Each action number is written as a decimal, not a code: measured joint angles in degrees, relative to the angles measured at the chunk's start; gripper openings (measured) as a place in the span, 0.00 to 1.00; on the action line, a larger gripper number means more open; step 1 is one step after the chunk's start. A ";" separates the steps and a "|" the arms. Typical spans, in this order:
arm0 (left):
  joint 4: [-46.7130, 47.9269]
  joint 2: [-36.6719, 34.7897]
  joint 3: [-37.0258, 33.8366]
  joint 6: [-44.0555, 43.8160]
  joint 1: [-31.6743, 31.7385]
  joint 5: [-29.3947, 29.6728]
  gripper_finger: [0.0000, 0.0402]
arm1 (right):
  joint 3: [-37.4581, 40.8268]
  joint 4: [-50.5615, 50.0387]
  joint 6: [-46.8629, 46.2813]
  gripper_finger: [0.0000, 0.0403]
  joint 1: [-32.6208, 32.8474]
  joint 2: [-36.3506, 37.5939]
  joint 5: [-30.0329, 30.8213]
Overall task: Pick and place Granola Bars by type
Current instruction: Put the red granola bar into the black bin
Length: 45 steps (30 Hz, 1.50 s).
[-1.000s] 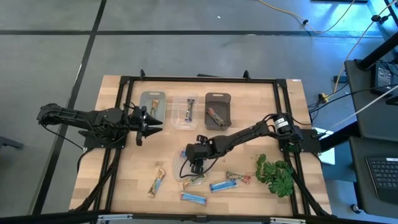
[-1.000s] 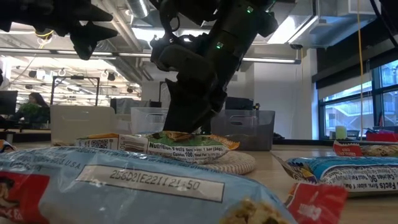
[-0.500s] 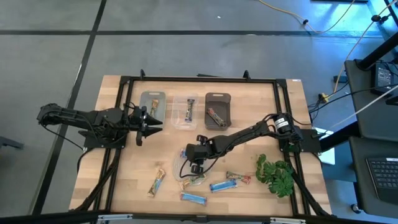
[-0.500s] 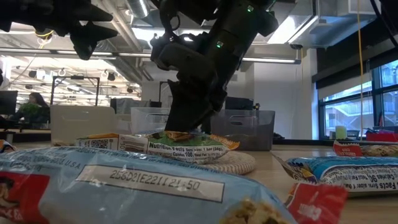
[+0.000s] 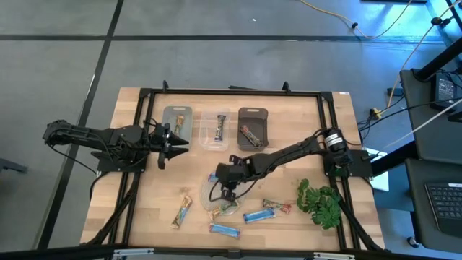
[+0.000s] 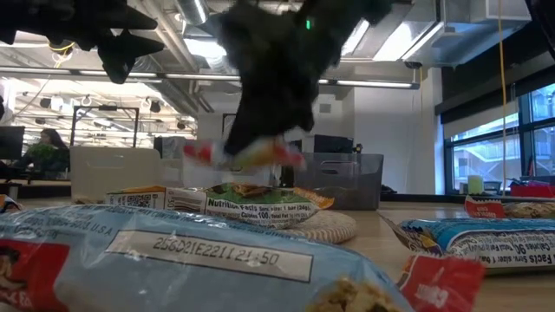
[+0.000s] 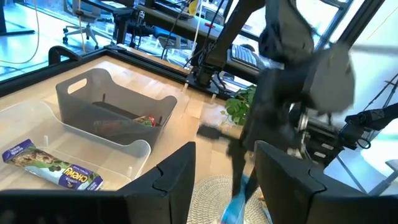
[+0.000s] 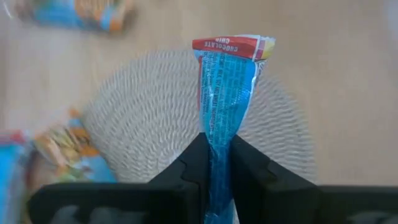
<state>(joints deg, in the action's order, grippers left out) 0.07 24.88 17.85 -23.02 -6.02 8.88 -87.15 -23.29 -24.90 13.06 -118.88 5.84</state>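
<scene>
Right gripper (image 8: 214,163) clenched on a blue bar (image 8: 222,87), lifted clear above the woven mat (image 8: 143,118) near table centre. Left gripper (image 5: 172,142) hovering far left, fingers parted, bare wood below.

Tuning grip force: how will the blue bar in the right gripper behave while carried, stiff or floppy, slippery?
The blue bar, pinched on edge by the right gripper, stands straight beyond the fingers above the woven mat, so it is probably fairly stiff and light. Its glossy wrapper looks slippery; it might slide in a loose grip.
</scene>
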 joint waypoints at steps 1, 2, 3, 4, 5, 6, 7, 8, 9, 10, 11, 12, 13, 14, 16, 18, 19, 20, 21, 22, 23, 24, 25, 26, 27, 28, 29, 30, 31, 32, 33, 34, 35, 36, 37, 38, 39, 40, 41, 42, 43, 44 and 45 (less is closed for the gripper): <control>-0.01 0.02 0.00 -0.21 0.00 0.01 0.39 | 0.00 -0.29 -1.15 0.14 -0.58 1.24 -0.05; -0.01 0.00 0.00 -0.36 0.00 -0.01 0.39 | -0.02 -0.78 -2.43 0.14 -1.20 2.60 0.06; 0.01 0.00 0.00 -0.40 0.00 0.01 0.39 | -0.02 -2.11 -3.83 0.14 -1.91 4.06 0.45; -0.01 0.00 0.00 -0.40 0.00 0.01 0.39 | -0.02 -3.49 -5.42 0.14 -2.60 5.70 1.18; 0.01 0.00 0.00 -0.40 0.00 0.01 0.39 | -0.02 -4.95 -6.80 0.14 -3.31 7.29 2.16; -0.01 0.00 0.00 -0.41 0.00 0.01 0.39 | -0.02 -6.34 -8.20 0.14 -4.00 9.07 3.54; -0.01 0.02 0.00 -0.40 0.01 0.00 0.39 | -0.02 -8.55 -9.39 0.14 -4.67 10.80 5.24; -0.01 0.00 0.00 -0.42 0.00 0.01 0.39 | -0.02 -10.88 -10.45 0.14 -5.37 12.41 7.40; -0.04 0.00 0.00 -0.42 0.00 0.01 0.39 | -0.04 -13.04 -11.46 0.14 -6.00 14.08 10.12; -0.04 0.02 0.00 -0.41 0.00 0.01 0.39 | -0.04 -15.87 -13.11 0.14 -6.60 15.42 13.14; -0.04 0.00 0.00 -0.42 0.00 0.01 0.39 | -0.07 -18.72 -15.05 0.14 -7.29 16.59 15.87; -0.08 0.00 0.00 -0.42 0.00 -0.01 0.39 | -0.07 -21.33 -17.04 0.14 -8.10 17.74 17.84; -0.06 0.02 0.00 -0.42 0.00 -0.01 0.39 | -0.07 -24.17 -19.12 0.14 -8.97 18.55 19.48; -0.08 0.00 0.00 -0.42 0.00 0.01 0.39 | 0.00 -26.03 -20.99 0.14 -9.87 19.09 20.63; -0.10 0.02 0.00 -0.42 0.00 0.01 0.39 | 0.23 -28.76 -24.19 0.14 -11.80 19.58 21.15; -0.20 0.00 0.00 -0.41 0.00 -0.01 0.39 | 0.33 -29.91 -26.21 0.14 -13.53 19.17 21.13; -0.21 0.01 0.00 -0.42 0.00 0.01 0.39 | 0.31 -29.62 -26.08 0.14 -14.25 18.58 21.14; -0.21 0.02 0.00 -0.42 0.02 0.00 0.39 | 0.31 -29.61 -25.21 0.14 -15.01 17.90 21.16; -0.21 0.00 0.00 -0.42 0.00 -0.01 0.39 | 0.31 -29.94 -24.01 0.14 -15.76 16.91 21.13; -0.22 0.00 0.00 -0.42 0.00 0.00 0.39 | 0.31 -29.97 -22.97 0.14 -16.53 15.89 21.04; -0.23 0.00 0.00 -0.42 0.00 -0.01 0.39 | 0.31 -29.94 -22.71 0.14 -17.26 14.88 20.68; -0.21 0.02 0.00 -0.42 0.00 -0.01 0.39 | 0.31 -30.11 -22.63 0.14 -18.09 13.82 20.16; -0.21 0.00 0.00 -0.42 0.00 0.01 0.39 | 0.33 -30.09 -22.59 0.14 -18.77 12.74 19.44; -0.21 0.00 0.00 -0.42 0.02 -0.01 0.39 | 0.33 -30.19 -22.39 0.14 -19.42 11.70 18.70; -0.21 0.02 0.00 -0.42 0.02 0.01 0.39 | 0.33 -30.39 -22.11 0.14 -20.01 10.62 18.20; -0.19 0.00 0.00 -0.42 0.00 -0.01 0.39 | 0.33 -30.41 -21.60 0.14 -20.53 9.65 17.84; -0.19 0.00 0.00 -0.57 0.00 -0.01 0.39 | 0.33 -30.34 -21.42 0.14 -20.92 8.83 17.44; -0.17 0.02 0.00 -0.91 0.01 0.00 0.39 | 0.33 -30.33 -21.37 0.14 -21.27 8.07 17.08; -0.17 0.01 0.00 -1.37 0.01 -0.01 0.39 | 0.33 -30.37 -21.36 0.14 -21.64 7.48 16.85; -0.16 0.01 0.00 -1.75 0.01 -0.01 0.39 | 0.33 -30.55 -21.29 0.14 -21.92 6.99 16.34; -0.15 0.01 0.00 -1.84 0.01 0.01 0.39 | 0.33 -30.59 -20.66 0.14 -22.17 6.56 15.62; -0.15 0.02 0.00 -1.89 0.00 -0.01 0.39 | 0.33 -30.54 -19.51 0.14 -22.42 6.33 14.91; -0.10 0.00 0.00 -1.89 0.00 -0.01 0.39 | 0.36 -30.57 -18.75 0.14 -22.53 6.22 14.62; -0.10 0.00 0.00 -1.89 0.00 0.00 0.39 | 0.37 -30.42 -18.28 0.14 -22.60 6.07 14.65; -0.11 0.00 0.00 -1.89 0.00 -0.01 0.39 | 0.37 -30.01 -18.09 0.14 -22.62 6.05 14.65; -0.10 0.02 0.00 -1.88 0.00 -0.01 0.39 | 0.37 -30.03 -18.04 0.14 -22.70 6.01 14.65; -0.11 0.00 0.00 -1.87 0.00 0.00 0.39 | 0.37 -30.22 -17.94 0.14 -22.81 5.98 14.63; -0.11 0.00 0.00 -1.87 0.00 0.00 0.39 | 0.37 -30.14 -17.77 0.15 -22.96 5.98 14.62; -0.10 0.02 0.00 -1.87 0.02 -0.01 0.39 | 0.37 -30.09 -17.44 0.16 -23.03 5.98 14.62; -0.10 0.02 0.00 -1.87 0.00 0.01 0.39 | 0.37 -30.09 -17.00 0.17 -23.03 5.98 14.64; -0.10 0.00 0.00 -1.87 0.02 -0.01 0.39 | 0.37 -30.09 -16.83 0.18 -23.03 5.98 14.65; -0.10 0.01 0.00 -1.87 0.01 0.01 0.39 | 0.37 -30.10 -16.79 0.20 -23.03 5.98 14.64; -0.10 0.02 0.00 -1.84 0.00 0.01 0.39 | 0.37 -30.12 -16.79 0.21 -23.03 5.98 14.62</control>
<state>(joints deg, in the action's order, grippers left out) -0.03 24.91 17.85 -24.86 -6.02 8.88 -86.78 -53.41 -41.69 -9.98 -112.90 20.47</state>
